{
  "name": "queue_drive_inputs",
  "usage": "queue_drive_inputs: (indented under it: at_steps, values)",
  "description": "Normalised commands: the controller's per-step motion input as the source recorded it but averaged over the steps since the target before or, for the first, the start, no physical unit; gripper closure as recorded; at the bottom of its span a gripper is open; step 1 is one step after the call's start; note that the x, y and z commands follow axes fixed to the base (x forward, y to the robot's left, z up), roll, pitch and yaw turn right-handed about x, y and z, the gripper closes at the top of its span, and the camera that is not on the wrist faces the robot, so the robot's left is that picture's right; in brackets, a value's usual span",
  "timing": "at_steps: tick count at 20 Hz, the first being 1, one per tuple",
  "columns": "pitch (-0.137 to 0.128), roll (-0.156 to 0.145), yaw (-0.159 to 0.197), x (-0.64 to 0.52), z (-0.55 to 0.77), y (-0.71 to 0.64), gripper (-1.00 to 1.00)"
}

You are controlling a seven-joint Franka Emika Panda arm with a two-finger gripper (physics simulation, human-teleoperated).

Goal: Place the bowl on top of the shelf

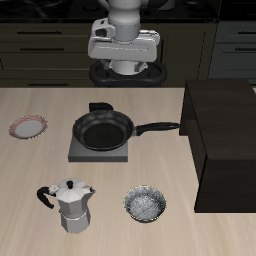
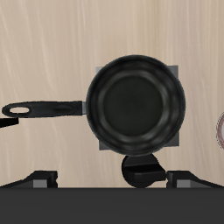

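Pale wood table (image 1: pixel 100 225), speckled round bowl (image 1: pixel 145 205), boxy dark shelf (image 1: pixel 225 140)

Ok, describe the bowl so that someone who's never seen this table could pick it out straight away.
Start at the wooden table and find the frying pan sitting on the square burner plate in the middle. Come toward the table's front edge: the bowl stands there, beside the metal moka pot. It is small, round and grey-white speckled with a dark rim, unlike the flat pink-rimmed plate.
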Motion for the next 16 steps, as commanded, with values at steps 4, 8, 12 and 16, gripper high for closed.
queue_drive_inputs:
  at_steps: [4, 8, 12, 16]
  values:
    - [-0.005, -0.029, -0.002, 0.41, 0.03, -0.06, -1.0]
    - [0.013, 0.006, -0.001, 0.3, 0.0, -0.01, -1.0]
    - [-0.006, 0.02, -0.007, 0.34, 0.1, 0.05, -1.0]
    - [0.002, 0.044, 0.005, 0.32, 0.09, 0.04, -1.0]
